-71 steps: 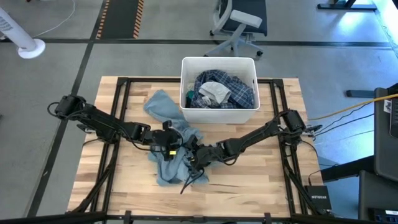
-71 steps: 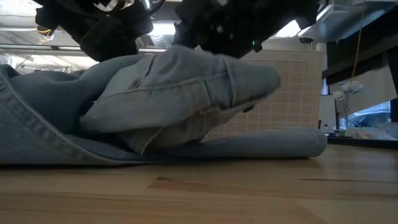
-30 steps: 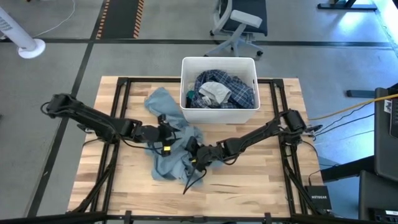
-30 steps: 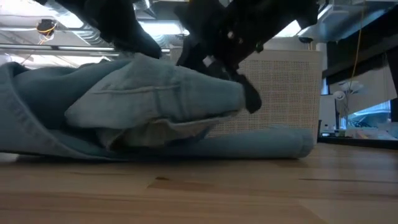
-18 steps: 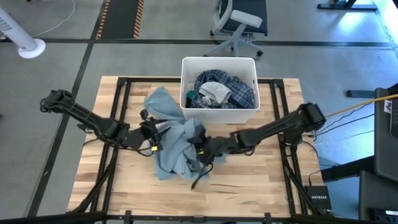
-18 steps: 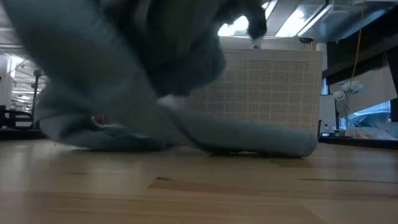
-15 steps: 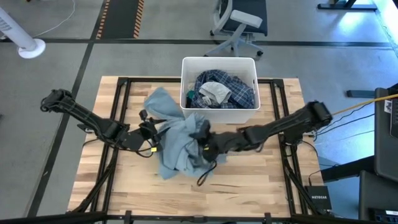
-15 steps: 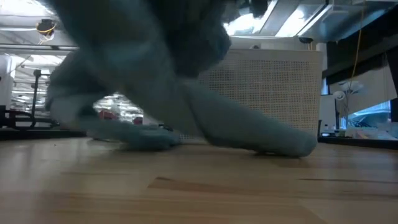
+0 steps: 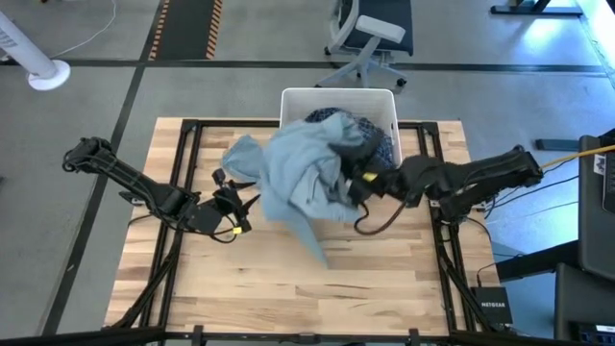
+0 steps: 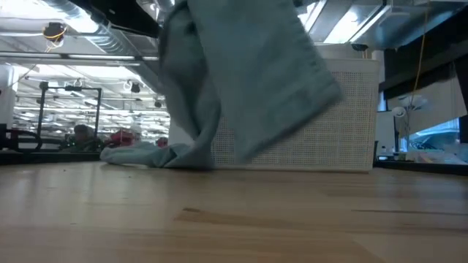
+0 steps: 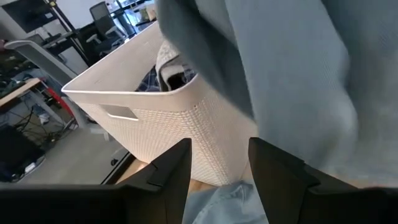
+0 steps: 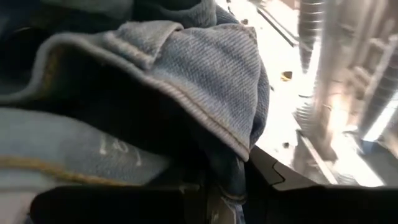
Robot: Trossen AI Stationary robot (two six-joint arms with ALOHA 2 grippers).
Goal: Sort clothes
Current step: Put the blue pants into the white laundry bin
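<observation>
My right pincer (image 9: 360, 185) is clamped on the light blue-grey garment (image 9: 303, 178), which hangs lifted in front of the white bin (image 9: 338, 96) at the table's (image 9: 404, 279) far edge, one end trailing on the wood. My left pincer (image 9: 233, 200) waits with fingers spread, holding nothing, toward the table's left side. A blue-and-white plaid garment (image 9: 381, 144) lies in the bin.

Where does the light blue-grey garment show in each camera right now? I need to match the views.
High view: light blue-grey garment at centre, lifted over the white bin's front.
Low view: garment hangs at top centre, before the bin.
Left wrist view: garment fills the right side, beside the bin.
Right wrist view: garment fills the left and centre.
Shared landmark: the bin, except in the right wrist view.
</observation>
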